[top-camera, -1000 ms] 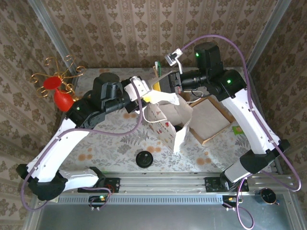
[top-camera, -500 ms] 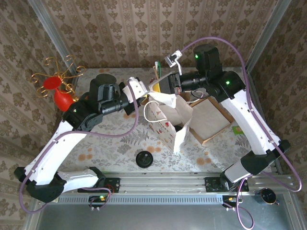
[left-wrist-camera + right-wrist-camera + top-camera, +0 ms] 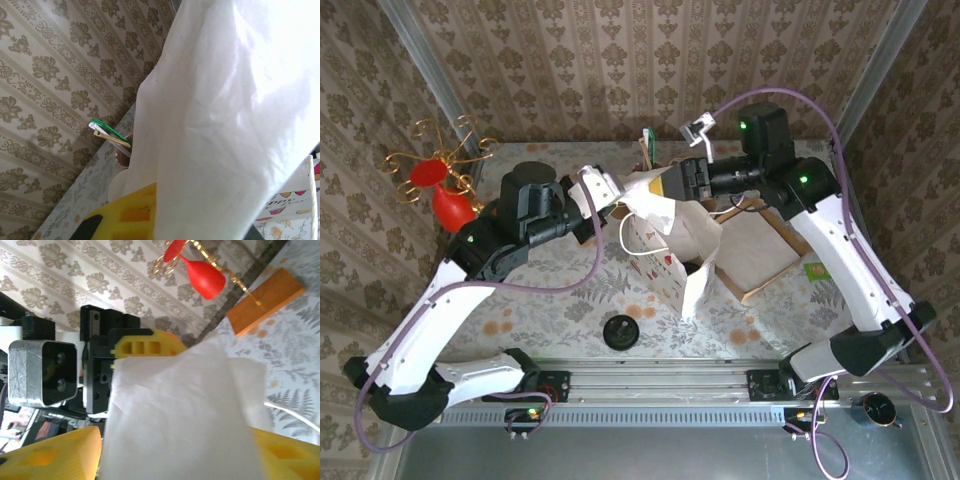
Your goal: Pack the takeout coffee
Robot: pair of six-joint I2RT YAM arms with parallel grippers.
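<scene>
A tall white paper bag (image 3: 692, 235) printed with coloured bunting and flowers, too small to read, stands mid-table. The left gripper (image 3: 632, 192) is clamped tight on a plain white sheet of paper above it. The right gripper (image 3: 663, 183) has its yellow fingers spread, with loose paper between them. Whether the takeout coffee is inside cannot be told.

The paper bag (image 3: 670, 245) stands central on the worktop (image 3: 550, 290). A lid disc (image 3: 620, 331) lies near of it, an open box (image 3: 760, 245) just right, an ornament (image 3: 448, 205) far left. The left claw (image 3: 625, 195) and right claw (image 3: 665, 185) flank its top edge.
</scene>
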